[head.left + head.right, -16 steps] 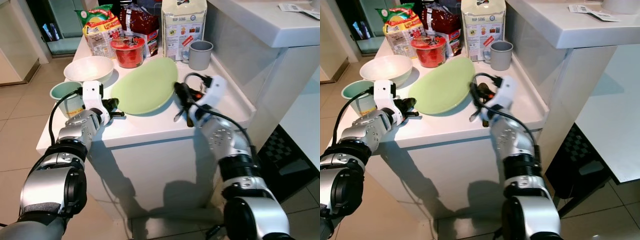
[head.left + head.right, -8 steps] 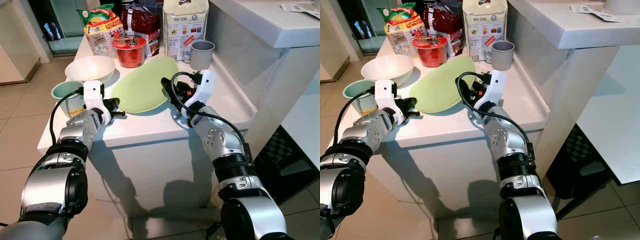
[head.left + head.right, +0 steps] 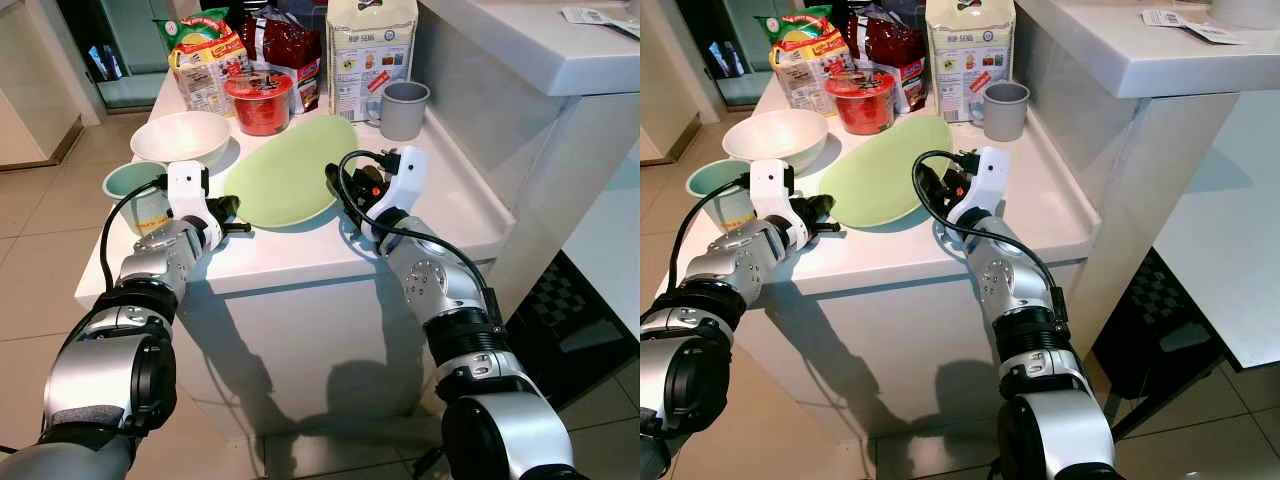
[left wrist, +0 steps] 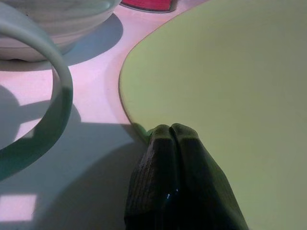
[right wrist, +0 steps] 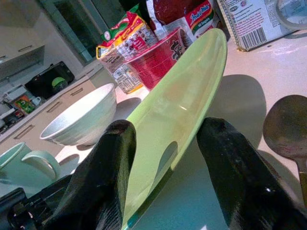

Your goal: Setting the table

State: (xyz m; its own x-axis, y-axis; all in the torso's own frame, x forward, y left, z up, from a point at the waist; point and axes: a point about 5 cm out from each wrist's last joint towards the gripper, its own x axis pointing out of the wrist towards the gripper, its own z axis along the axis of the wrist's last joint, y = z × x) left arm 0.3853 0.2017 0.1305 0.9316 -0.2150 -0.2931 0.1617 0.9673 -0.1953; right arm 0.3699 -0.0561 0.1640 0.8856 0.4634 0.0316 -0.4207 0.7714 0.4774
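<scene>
Green plate [image 3: 290, 180] on white table [image 3: 300, 255], far edge raised | left gripper [image 3: 228, 212] closed at its rim | right gripper [image 5: 165, 158] spread wide, straddling opposite rim

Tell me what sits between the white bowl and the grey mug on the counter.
In the left eye view, the red cup and the raised far edge of the green plate lie between the white bowl and the grey mug.
</scene>
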